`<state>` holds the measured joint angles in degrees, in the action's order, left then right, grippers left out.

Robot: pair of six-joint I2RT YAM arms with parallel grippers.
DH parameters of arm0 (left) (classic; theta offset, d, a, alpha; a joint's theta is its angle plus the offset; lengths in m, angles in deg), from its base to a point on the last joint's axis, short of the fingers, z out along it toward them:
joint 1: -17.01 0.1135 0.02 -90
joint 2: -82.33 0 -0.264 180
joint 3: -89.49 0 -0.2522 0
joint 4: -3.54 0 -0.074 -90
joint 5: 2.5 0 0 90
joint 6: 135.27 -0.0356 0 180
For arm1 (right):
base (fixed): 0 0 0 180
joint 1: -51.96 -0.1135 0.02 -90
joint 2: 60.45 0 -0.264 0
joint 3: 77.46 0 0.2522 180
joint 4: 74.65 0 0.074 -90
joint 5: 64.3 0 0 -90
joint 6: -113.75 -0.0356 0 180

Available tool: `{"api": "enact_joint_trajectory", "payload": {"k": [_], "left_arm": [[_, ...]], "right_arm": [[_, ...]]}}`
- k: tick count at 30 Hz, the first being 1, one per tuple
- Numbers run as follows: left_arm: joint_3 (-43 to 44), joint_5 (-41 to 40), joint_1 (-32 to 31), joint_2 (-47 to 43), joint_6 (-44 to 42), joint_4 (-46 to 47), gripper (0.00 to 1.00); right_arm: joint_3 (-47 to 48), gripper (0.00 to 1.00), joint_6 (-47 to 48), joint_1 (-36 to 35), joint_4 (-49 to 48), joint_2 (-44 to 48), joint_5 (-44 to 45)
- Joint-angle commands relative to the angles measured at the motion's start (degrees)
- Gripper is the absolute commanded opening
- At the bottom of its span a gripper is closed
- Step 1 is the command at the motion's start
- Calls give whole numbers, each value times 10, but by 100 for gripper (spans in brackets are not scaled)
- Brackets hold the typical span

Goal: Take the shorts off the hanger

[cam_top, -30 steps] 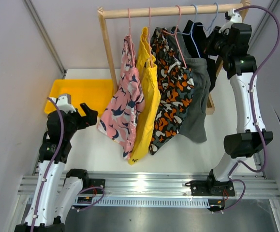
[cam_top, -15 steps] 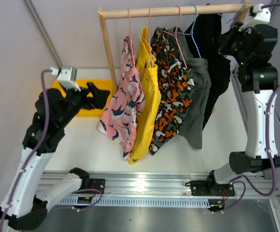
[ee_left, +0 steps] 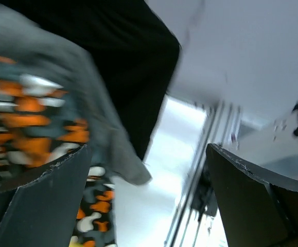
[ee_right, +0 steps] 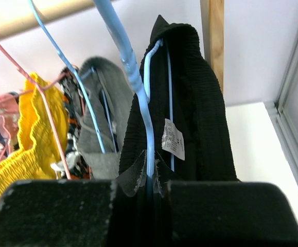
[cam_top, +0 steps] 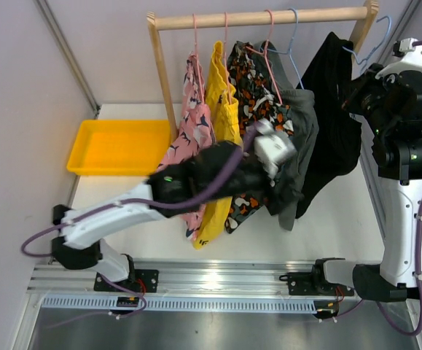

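The left gripper (cam_top: pixel 282 191) reaches across the lower centre of the overhead view with its fingers (ee_left: pixel 35 198) spread wide and holding nothing. In its wrist view, the hem of the grey shorts (ee_left: pixel 89 110) hangs just ahead, with the black shorts (ee_left: pixel 123 56) behind them.

Just beyond, the black shorts (cam_top: pixel 334 127) hang at the right of the frame, apart from the other four pairs: grey (cam_top: pixel 307 131), camouflage (cam_top: pixel 258 109), yellow (cam_top: pixel 221 124) and pink (cam_top: pixel 194 127). Those four are on hangers along the wooden rail (cam_top: pixel 262 16).

Farther back, at the upper right, the right gripper (cam_top: pixel 353 98) is clamped on the blue hanger (ee_right: pixel 133 82). Its fingers pinch the wire where the black waistband gathers over it. The hook appears to sit past the rail's end post.

The black cloth looks light, limp and a little stretchy – it sags in folds and will bunch before it slides. A good hold is likely a full fold low on one leg, away from the grey hem, drawn downward while the hanger is held firm – a thin pinch may slip
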<state>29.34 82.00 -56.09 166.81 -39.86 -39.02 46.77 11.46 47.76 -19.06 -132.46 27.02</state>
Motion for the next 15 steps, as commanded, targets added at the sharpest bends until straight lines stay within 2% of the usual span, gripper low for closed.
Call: {"api": "enact_joint_trajectory", "payload": {"k": [1, 5, 15], "left_arm": [[-10, -22, -53, 45, -28, 63, 99], [1, -29, -85, 102, -22, 96, 99], [26, -56, -89, 180, -29, 146, 99]], "right_arm": [[16, 0, -10, -2, 6, 19, 11], [12, 0, -15, -12, 20, 41, 17], [7, 0, -40, -13, 41, 62, -38]]}}
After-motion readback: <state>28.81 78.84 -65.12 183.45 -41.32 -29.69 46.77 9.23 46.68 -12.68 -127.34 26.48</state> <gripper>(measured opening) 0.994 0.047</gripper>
